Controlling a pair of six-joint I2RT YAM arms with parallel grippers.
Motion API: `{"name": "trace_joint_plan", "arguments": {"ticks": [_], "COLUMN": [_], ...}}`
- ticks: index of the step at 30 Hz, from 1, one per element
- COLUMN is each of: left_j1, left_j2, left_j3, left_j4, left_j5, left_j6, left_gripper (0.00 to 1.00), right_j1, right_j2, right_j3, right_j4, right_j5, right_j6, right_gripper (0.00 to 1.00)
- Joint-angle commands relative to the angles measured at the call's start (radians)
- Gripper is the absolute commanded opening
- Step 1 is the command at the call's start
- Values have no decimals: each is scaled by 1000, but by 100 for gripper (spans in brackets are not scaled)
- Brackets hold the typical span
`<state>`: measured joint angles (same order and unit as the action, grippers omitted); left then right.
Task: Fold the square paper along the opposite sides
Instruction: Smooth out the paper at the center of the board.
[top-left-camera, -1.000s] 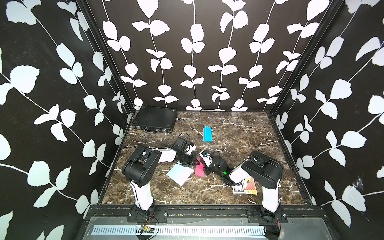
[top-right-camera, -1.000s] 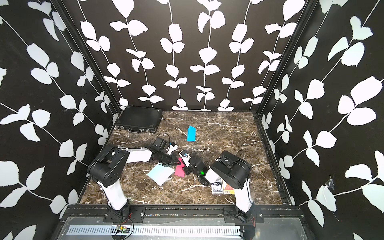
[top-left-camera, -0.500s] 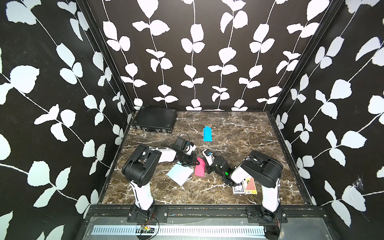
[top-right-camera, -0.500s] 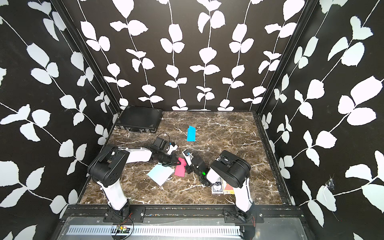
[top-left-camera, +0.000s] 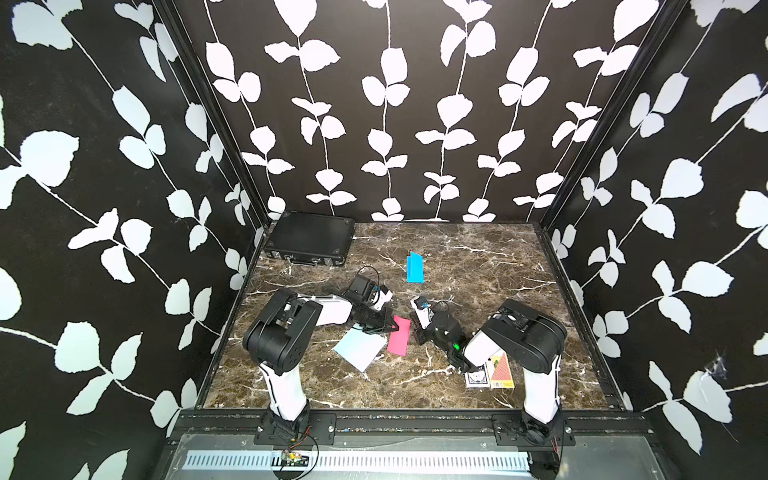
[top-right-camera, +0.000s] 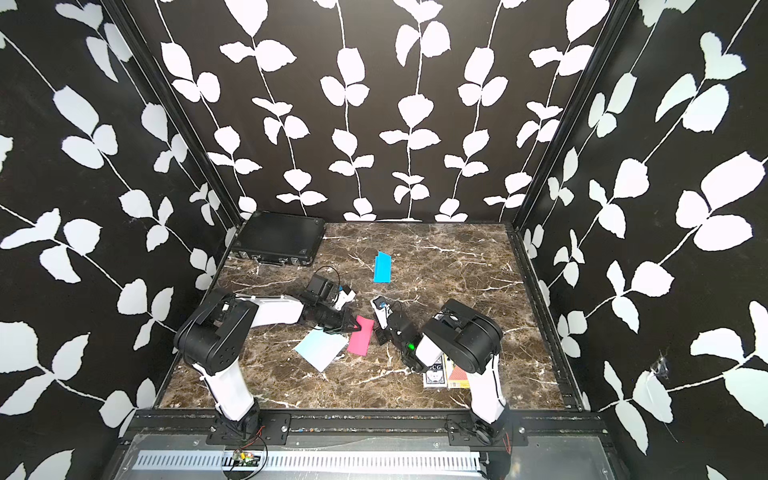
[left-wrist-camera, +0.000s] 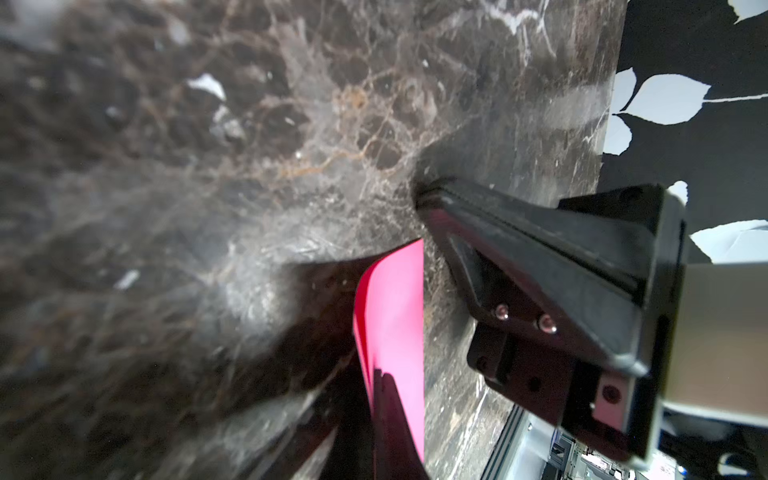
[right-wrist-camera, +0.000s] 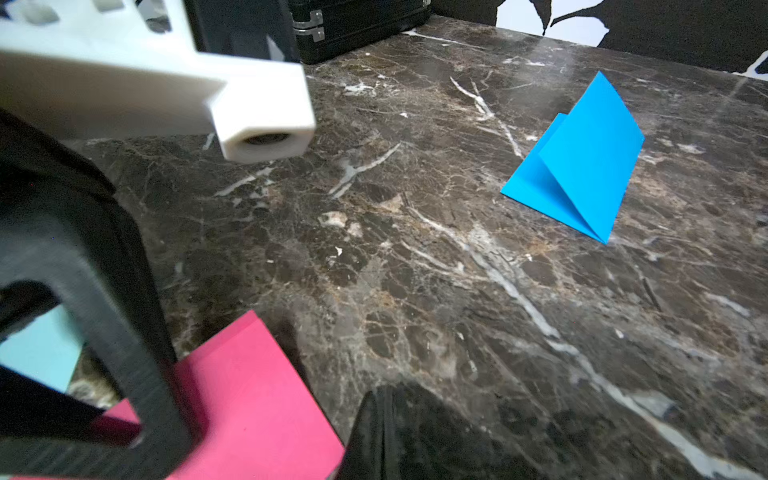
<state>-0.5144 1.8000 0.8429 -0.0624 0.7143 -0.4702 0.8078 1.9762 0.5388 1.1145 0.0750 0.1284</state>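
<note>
Worktop (top-left-camera: 478, 266): brown marble, walled by leaf-print panels.

Arms: your left arm (top-left-camera: 286, 328) and right arm (top-left-camera: 523, 336) rise from the near edge. Both are bent low toward the middle.

Black case (top-left-camera: 309, 241): closed, flat in the far left corner.

Light-blue sheet (top-left-camera: 359, 348): square, unfolded, flat near the middle and turned corner-on. Its far corner is hidden by the end of your left arm.

Pink paper (top-left-camera: 400, 341): just beside the light-blue sheet on the right-arm side. It reads as a narrow rectangle in both top views. In the left wrist view one side (left-wrist-camera: 395, 316) curves up off the stone. It lies between your two sets of jaws.

Left jaws: pressed together with nothing between them. The tip is down at the pink paper's far corner, on the left-arm side. You cannot tell whether it touches paper or only stone.

Right jaws: closed and empty. The tip is low, just beside the pink paper's opposite long edge.

Blue paper (top-left-camera: 414, 268): farther back, well apart from both arms. It is folded, with the upper flap standing half open in the right wrist view (right-wrist-camera: 582, 166).

Card boxes (top-left-camera: 500, 370): two, side by side, partly under your right arm.
</note>
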Motion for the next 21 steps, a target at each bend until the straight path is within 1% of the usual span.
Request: {"name": "trace_joint_plan", "arguments": {"ticks": [1,12,14,21], "left_j1": [2,4,5,6], "left_j2": [-25,-28,-31,-51], "left_j3": [-26,3,10,31], "left_j4": [-72,-98,-103,-98], "left_j5": [-27,-10,-9,15], "left_j6": [28,38,38,36], "left_gripper": [0,0,0,0], "right_j1": [-24,-40,-39,-40], "right_j2": [38,17,-13,-186], "right_j3": [-36,-56,-59,-68], "right_j4": [-58,-31,-39,-133], "right_j5": [39,25,18,-6], "right_j6": [11,18,17,25], "right_gripper": [7,7,7,7]}}
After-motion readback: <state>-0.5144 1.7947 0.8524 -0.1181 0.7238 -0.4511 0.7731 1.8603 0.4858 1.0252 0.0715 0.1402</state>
